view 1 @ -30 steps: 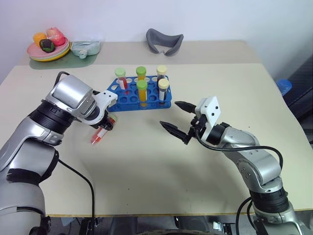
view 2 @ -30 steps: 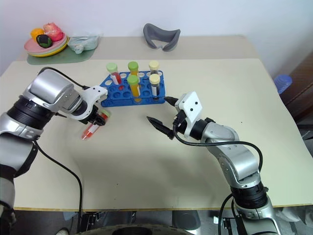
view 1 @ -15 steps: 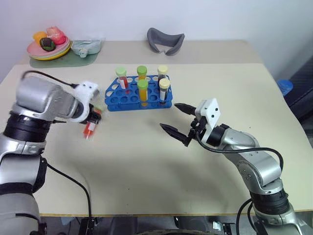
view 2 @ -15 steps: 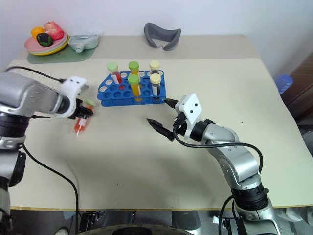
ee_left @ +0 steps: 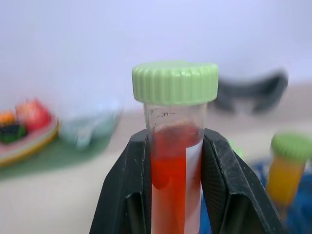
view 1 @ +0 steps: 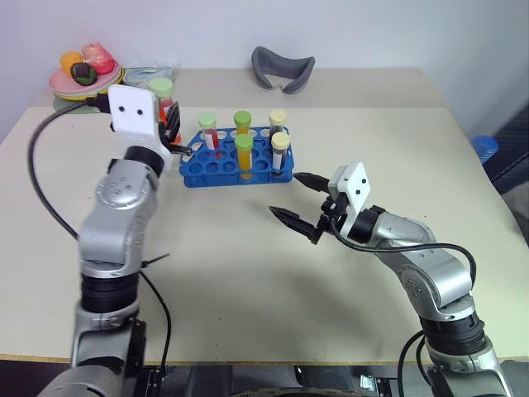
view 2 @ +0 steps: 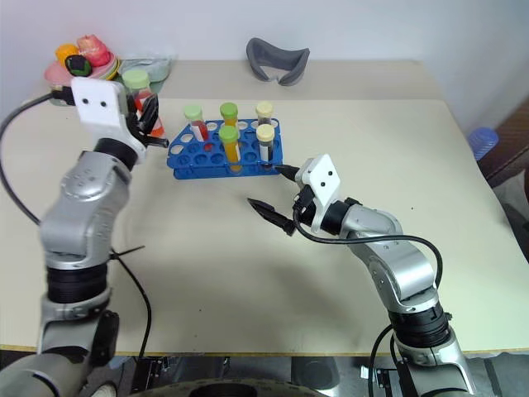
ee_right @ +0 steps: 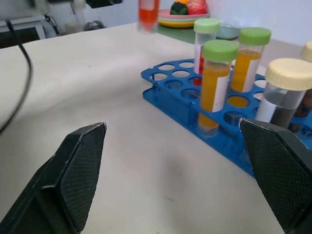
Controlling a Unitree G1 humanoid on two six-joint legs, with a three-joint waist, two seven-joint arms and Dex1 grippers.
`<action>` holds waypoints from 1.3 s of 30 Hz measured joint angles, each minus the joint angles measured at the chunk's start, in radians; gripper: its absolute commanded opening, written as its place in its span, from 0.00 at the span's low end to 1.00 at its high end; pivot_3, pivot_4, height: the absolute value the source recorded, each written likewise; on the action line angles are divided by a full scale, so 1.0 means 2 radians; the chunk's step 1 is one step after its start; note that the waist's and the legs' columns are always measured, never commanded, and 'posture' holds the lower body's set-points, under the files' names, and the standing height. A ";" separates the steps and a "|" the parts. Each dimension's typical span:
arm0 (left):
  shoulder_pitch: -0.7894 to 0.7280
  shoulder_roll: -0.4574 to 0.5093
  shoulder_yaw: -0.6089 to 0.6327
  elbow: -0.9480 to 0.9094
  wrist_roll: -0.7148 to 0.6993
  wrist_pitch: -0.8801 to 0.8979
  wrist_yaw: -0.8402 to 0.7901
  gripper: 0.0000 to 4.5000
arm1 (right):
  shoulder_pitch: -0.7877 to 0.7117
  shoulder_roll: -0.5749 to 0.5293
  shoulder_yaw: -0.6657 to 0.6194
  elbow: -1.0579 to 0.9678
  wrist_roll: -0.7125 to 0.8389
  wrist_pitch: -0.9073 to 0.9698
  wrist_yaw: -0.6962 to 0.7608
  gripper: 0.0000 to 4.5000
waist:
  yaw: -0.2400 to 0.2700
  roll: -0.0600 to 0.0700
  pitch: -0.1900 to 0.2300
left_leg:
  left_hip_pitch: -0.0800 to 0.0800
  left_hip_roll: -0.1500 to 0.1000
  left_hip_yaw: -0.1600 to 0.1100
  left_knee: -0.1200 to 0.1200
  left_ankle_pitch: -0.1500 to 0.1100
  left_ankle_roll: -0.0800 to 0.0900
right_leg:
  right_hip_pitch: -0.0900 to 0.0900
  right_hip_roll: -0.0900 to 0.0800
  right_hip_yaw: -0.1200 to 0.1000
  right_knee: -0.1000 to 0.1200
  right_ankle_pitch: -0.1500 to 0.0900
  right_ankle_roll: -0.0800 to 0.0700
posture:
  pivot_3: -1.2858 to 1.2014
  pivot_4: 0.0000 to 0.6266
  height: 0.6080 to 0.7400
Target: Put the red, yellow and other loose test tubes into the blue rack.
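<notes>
tube (ee_left: 174,161): clear plastic, ribbed matt cap | rack (ee_right: 195,105): glossy blue plastic | table (view 1: 248,265): smooth matt

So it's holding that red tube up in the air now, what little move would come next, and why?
Probably carry it sideways over an empty hole of the blue rack, then lower it. The left pincer is shut on the red tube, upright with its green cap on top, held just off the rack's end, and several holes on that near side stand empty. The right pincer waits open.
</notes>
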 measured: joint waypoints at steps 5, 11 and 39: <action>0.023 -0.048 -0.032 0.070 0.054 -0.125 0.016 0.17 | 0.001 0.000 -0.001 -0.001 -0.001 0.000 -0.001 1.00 | -0.004 0.000 0.000 | 0.000 0.000 0.000 0.000 -0.002 0.003 | 0.000 0.000 0.000 0.000 0.000 0.000 | 0.52 0.24 1.00; 0.041 -0.073 -0.034 0.119 0.076 -0.183 0.019 0.17 | 0.016 -0.001 -0.002 -0.012 -0.001 0.001 -0.011 1.00 | -0.003 0.000 0.000 | 0.000 0.000 0.000 0.000 -0.002 0.003 | 0.000 0.000 0.000 0.000 0.000 0.000 | 0.52 0.24 1.00; 0.034 -0.140 -0.010 0.176 0.067 -0.212 0.013 0.17 | 0.020 -0.002 -0.011 -0.029 0.000 0.008 -0.021 1.00 | -0.003 0.000 0.000 | 0.003 0.000 0.000 0.000 -0.002 0.003 | 0.003 0.000 0.000 0.000 0.000 0.000 | 0.52 0.24 1.00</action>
